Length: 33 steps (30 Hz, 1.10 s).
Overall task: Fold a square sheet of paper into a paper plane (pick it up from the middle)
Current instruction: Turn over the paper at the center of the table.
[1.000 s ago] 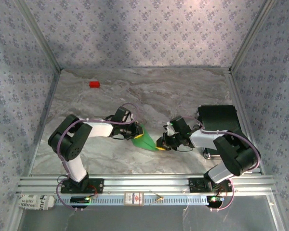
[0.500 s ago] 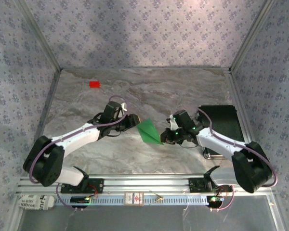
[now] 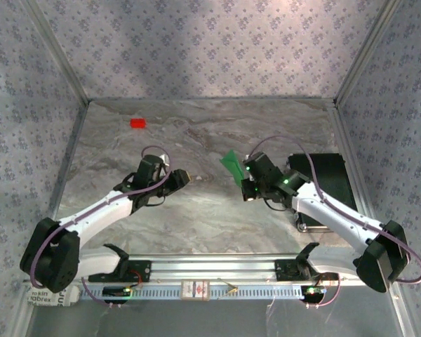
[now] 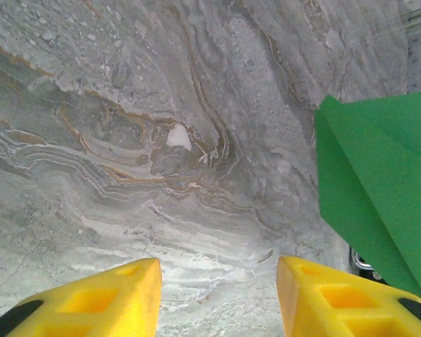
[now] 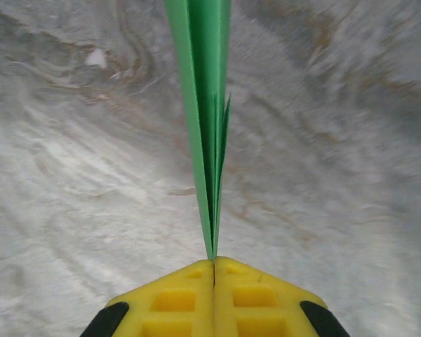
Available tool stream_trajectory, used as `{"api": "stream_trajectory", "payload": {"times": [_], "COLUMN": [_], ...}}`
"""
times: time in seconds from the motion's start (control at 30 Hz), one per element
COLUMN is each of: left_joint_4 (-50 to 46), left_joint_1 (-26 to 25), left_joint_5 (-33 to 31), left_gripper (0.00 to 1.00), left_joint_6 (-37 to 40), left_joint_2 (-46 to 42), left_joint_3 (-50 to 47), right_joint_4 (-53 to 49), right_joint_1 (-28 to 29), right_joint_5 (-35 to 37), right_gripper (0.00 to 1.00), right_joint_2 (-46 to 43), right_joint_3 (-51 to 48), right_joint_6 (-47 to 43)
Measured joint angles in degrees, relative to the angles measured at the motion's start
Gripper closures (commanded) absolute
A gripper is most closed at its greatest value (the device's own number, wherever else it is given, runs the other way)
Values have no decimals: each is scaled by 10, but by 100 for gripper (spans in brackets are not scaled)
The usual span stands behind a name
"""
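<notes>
In the top view, our right pincer (image 3: pixel 243 175) is clamped on the paper plane (image 3: pixel 231 164), which juts out beyond its fingertips and looks lifted clear of the table (image 3: pixel 196 225). We judge it is held this way so the folded layers stay pinched together and the other arm can get at them. Our left pincer (image 3: pixel 179 177) stands well apart from the paper, its jaws apart and empty, pointing roughly toward the right pincer. We read that as readiness for a fresh grip or crease. A small red block (image 3: pixel 137 123) lies far beyond the left pincer and plays no part. In the left wrist view, the two yellow fingers (image 4: pixel 119 298) are spread with bare marble between them. The green paper sits ahead and to the right of the pincer, outside the gap, showing a flat bright face crossed by a slanted fold line that runs to a corner. In the right wrist view, the fingertips (image 5: pixel 175 295) meet with no gap, and the paper rises straight out from between them, seen edge-on. It is a slim green blade of several stacked layers, slightly fanned away from the grip, so it looks like a narrow folded dart rather than a flat sheet.
</notes>
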Motion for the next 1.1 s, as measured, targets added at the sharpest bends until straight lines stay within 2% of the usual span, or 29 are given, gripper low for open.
{"api": "stream_trajectory", "payload": {"times": [0.23,0.43,0.63,0.87,1.1], "left_joint_4": [-1,-4,-12,-14,-14], "left_joint_1": [11,18,21,26,29], "left_joint_5": [-13,-19,-30,-32,-32], "left_gripper": [54,54,54,55,54], "left_joint_6": [-9,-15,-21,-30,-34], "left_joint_2": [-23,-35,-44,-50,-50], "left_joint_3": [-14,-28,-30,-33,-34], "right_joint_4": [-84,-111,-111,-88,-21], "right_joint_1": [95,129,173,232,233], "right_joint_5": [234,311,312,242,127], "right_gripper": [93,91,91,89,73], "right_joint_2": [60,112,189,265,266], "right_joint_3": [49,52,60,92,92], "right_joint_6": [-6,-1,1,-10,-39]}}
